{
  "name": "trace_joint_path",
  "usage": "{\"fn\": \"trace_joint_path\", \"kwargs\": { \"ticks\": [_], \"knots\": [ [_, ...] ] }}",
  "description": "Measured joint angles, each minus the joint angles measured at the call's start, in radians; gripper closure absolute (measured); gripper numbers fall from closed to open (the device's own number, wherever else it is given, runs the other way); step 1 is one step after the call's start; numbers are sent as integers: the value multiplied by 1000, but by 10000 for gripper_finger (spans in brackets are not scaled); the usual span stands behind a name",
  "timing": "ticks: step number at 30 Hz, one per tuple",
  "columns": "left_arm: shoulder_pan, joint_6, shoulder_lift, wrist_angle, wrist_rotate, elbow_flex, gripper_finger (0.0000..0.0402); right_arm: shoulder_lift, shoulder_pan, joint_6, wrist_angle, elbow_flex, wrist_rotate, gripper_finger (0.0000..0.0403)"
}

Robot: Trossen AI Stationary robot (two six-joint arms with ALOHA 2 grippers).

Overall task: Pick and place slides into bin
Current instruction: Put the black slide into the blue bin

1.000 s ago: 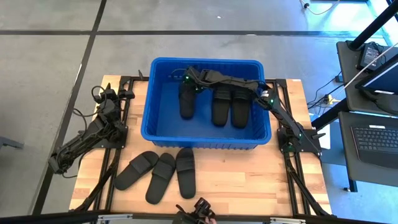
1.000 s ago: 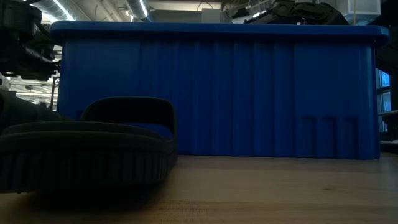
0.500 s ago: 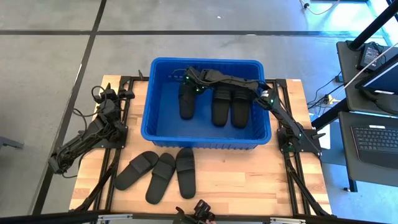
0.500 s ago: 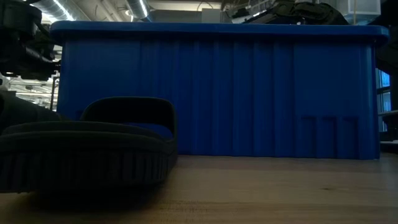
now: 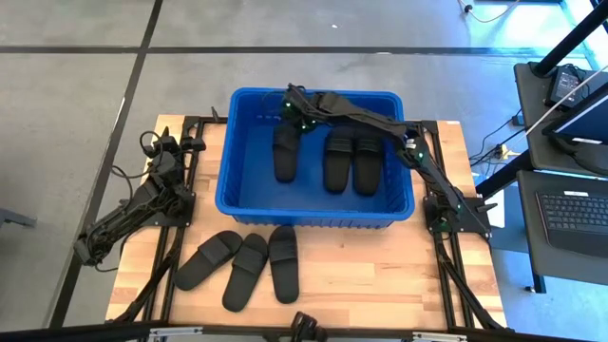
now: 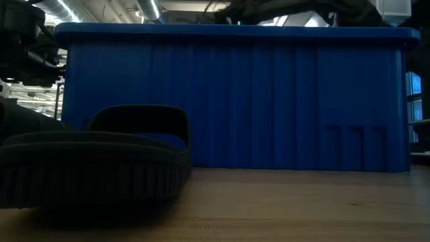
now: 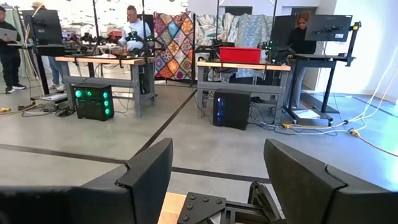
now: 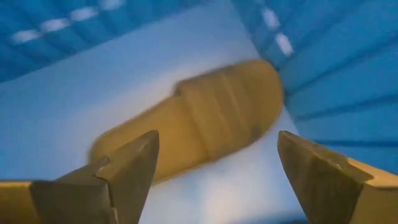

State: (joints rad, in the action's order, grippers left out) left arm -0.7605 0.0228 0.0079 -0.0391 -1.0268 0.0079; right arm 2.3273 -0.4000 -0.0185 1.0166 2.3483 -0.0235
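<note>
Slide (image 5: 287,152) sits released in the blue bin (image 5: 228,161), so the right gripper (image 5: 291,101), spread wide and empty above, should lift clear of the rim before swinging to the three on the worktop (image 5: 380,275).

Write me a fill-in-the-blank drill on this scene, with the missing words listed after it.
1. The large bright blue plastic bin holds ____ matte black slide sandals.
2. On the wooden table in front of the bin lie ____ more black slides.
3. The right gripper is over the bin's ____ wall, its fingers open and empty.
4. The left gripper waits ____ the bin, beside it.

Missing words: three; three; far; outside
</note>
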Motion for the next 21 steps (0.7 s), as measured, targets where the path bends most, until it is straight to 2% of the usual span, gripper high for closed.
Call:
{"fn": "trace_joint_path", "kwargs": {
  "ticks": [6, 10, 15, 21],
  "knots": [
    [3, 6, 0, -3, 8, 0, 153, -69, 63, 85, 25, 6, 0, 76],
    [3, 65, -2, -10, 74, 0, 153, -107, 127, 117, 39, 7, 0, 76],
    [3, 74, -2, -27, 279, 0, 153, -152, 207, 133, 67, 9, -1, 76],
    [42, 74, -2, -58, 606, 0, 153, -205, 291, 132, 129, 9, -17, 76]
  ]
}}
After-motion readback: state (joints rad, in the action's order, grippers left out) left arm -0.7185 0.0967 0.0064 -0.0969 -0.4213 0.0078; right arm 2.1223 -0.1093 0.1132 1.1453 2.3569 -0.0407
